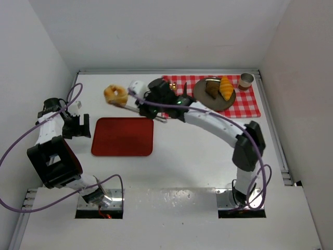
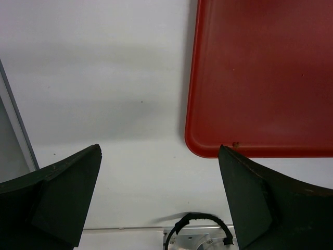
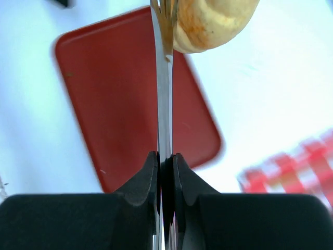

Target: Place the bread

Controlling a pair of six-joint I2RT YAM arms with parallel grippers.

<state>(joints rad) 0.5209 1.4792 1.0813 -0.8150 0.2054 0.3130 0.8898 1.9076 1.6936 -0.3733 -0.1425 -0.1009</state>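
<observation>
The round pale-golden bun (image 1: 115, 95) is held in the tips of metal tongs (image 1: 136, 108) above the table, behind the red tray (image 1: 123, 136). My right gripper (image 1: 147, 105) is shut on the tongs. In the right wrist view the fingers (image 3: 148, 174) clamp the tongs' blades (image 3: 164, 104), with the bun (image 3: 213, 21) at their far end over the tray's (image 3: 119, 104) edge. The golden-orange croissant (image 1: 226, 87) and the dark brown lump (image 1: 212, 87) lie on a dark plate (image 1: 203, 98). My left gripper (image 1: 77, 125) is open and empty, left of the tray (image 2: 260, 78).
The plate rests on a red-and-white checked cloth (image 1: 250, 104) at the back right, with a small metal cup (image 1: 245, 80) at its far corner. White walls enclose the table on three sides. The cloth (image 3: 296, 166) shows blurred in the right wrist view.
</observation>
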